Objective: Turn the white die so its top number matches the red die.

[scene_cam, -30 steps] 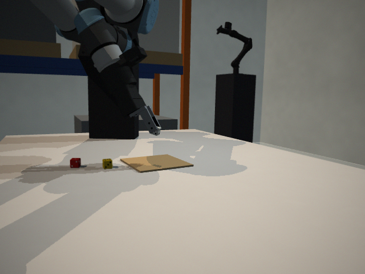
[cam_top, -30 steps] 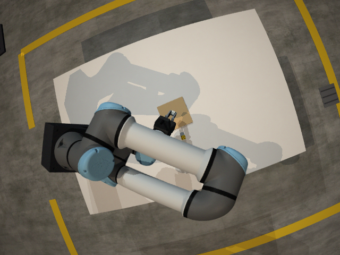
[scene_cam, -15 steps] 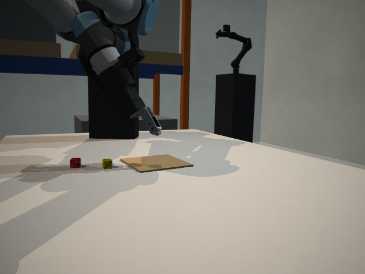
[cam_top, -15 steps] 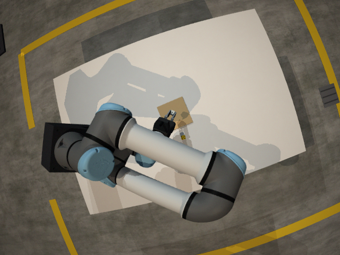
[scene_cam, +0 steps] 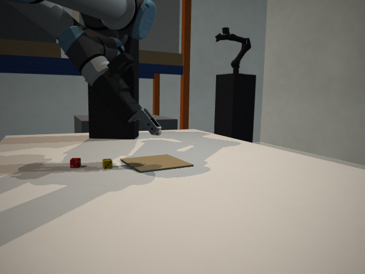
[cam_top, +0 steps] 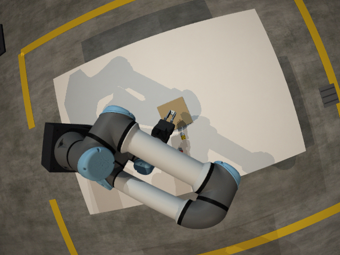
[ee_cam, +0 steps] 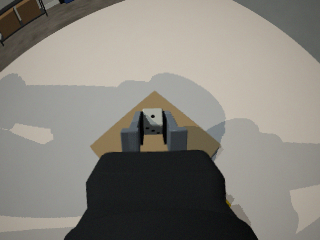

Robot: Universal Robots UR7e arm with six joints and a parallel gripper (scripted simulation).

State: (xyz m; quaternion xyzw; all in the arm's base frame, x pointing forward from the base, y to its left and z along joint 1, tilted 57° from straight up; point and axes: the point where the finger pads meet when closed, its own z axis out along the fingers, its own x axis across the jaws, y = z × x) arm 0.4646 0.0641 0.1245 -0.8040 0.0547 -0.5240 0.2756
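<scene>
My gripper [scene_cam: 157, 129] is shut on the white die [ee_cam: 152, 120] and holds it tilted, well above the brown mat [scene_cam: 157, 162]. In the overhead view the gripper [cam_top: 171, 113] hangs over the mat [cam_top: 175, 110]. The wrist view shows the die between the two fingers with the mat [ee_cam: 156, 135] below. The red die [scene_cam: 74, 162] and the yellow die [scene_cam: 107, 163] lie on the table left of the mat, apart from each other. In the overhead view the yellow die [cam_top: 183, 136] lies just off the mat and the red die [cam_top: 181, 151] is partly hidden by my forearm.
My arm's base [cam_top: 59, 146] stands at the table's left edge and the forearm [cam_top: 164, 153] spans over the dice. A black pedestal with another arm [scene_cam: 235, 103] stands behind the table.
</scene>
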